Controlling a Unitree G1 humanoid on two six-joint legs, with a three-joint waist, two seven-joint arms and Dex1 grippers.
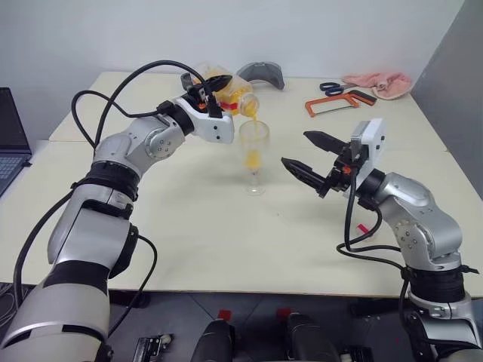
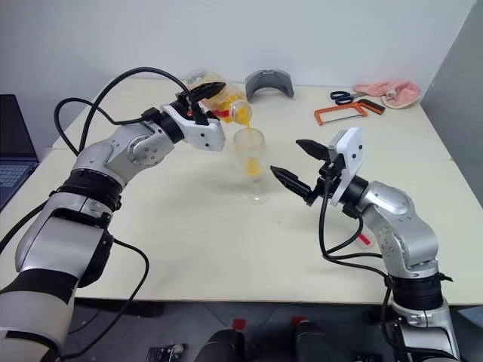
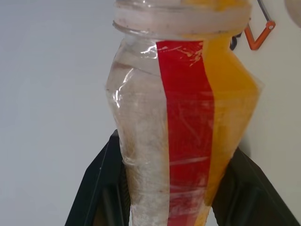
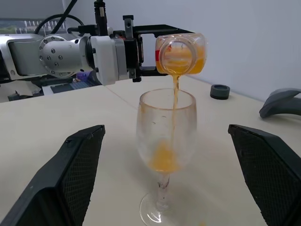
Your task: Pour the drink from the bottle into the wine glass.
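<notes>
My left gripper (image 1: pixel 213 89) is shut on the bottle (image 1: pixel 238 93), a clear one with a red label stripe (image 3: pixel 186 132). The bottle is tipped, its open mouth above the rim of the wine glass (image 1: pixel 254 160). A thin stream of the orange drink (image 4: pixel 175 96) falls into the bowl, where a little has pooled at the bottom (image 4: pixel 164 160). The glass stands upright on the table, near the middle. My right gripper (image 1: pixel 299 150) hovers open just to the right of the glass, its fingers pointing at it and touching nothing.
At the table's far right lie an orange hacksaw (image 1: pixel 332 105), scissors (image 1: pixel 333 87) and a pink cloth (image 1: pixel 382 82). A grey curved object (image 1: pixel 263 74) sits behind the bottle, a small dark cap (image 4: pixel 219 91) nearby. A laptop (image 1: pixel 10 143) is at the far left.
</notes>
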